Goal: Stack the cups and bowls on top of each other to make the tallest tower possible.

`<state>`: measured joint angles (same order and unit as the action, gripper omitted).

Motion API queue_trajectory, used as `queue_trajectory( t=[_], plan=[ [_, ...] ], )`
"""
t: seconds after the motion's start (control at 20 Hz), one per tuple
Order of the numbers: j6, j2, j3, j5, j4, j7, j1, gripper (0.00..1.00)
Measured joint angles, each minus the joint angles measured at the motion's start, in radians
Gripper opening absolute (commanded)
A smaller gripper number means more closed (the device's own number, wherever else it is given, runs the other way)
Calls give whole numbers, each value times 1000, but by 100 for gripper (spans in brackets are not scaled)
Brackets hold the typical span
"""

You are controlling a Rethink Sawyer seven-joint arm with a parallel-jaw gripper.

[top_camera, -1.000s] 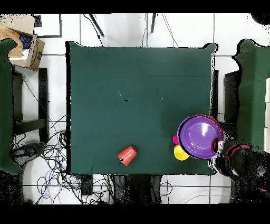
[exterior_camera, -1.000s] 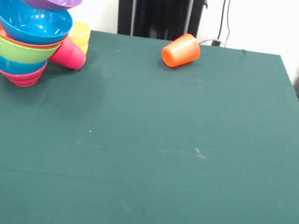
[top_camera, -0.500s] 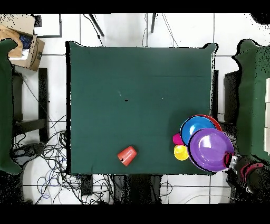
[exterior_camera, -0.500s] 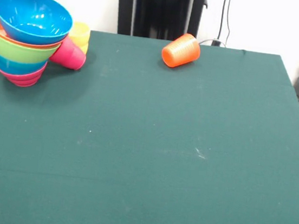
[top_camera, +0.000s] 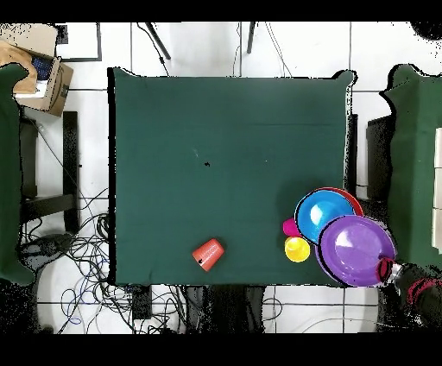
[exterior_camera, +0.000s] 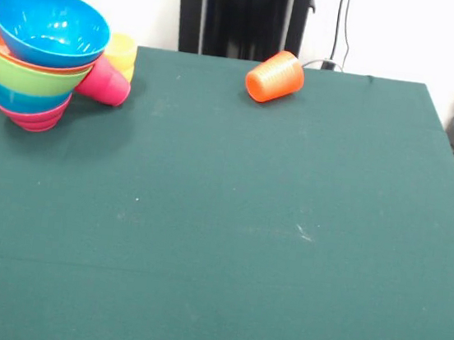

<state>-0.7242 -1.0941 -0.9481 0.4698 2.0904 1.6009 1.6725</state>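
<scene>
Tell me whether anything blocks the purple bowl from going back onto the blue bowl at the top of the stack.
Nothing visible does. The purple bowl hangs above and off to one side of the blue bowl, whose mouth is open and empty.

The purple bowl has lifted off the tower and moved outward past the table edge.

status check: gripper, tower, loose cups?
Gripper at the glossy purple plastic bowl rim, grip unclear; bowl raised off the tower. Glossy blue bowl tops it. Ridged orange plastic cup on its side, alone. Nothing blocking.
</scene>
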Motion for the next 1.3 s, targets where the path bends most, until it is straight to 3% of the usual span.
queue_trajectory(
  t=[0.85, 1.3],
  plan=[
    [0, 7, -9, 0, -31, 0, -31, 0],
    [0, 59, -6, 10, -73, 0, -65, 0]
  ],
)
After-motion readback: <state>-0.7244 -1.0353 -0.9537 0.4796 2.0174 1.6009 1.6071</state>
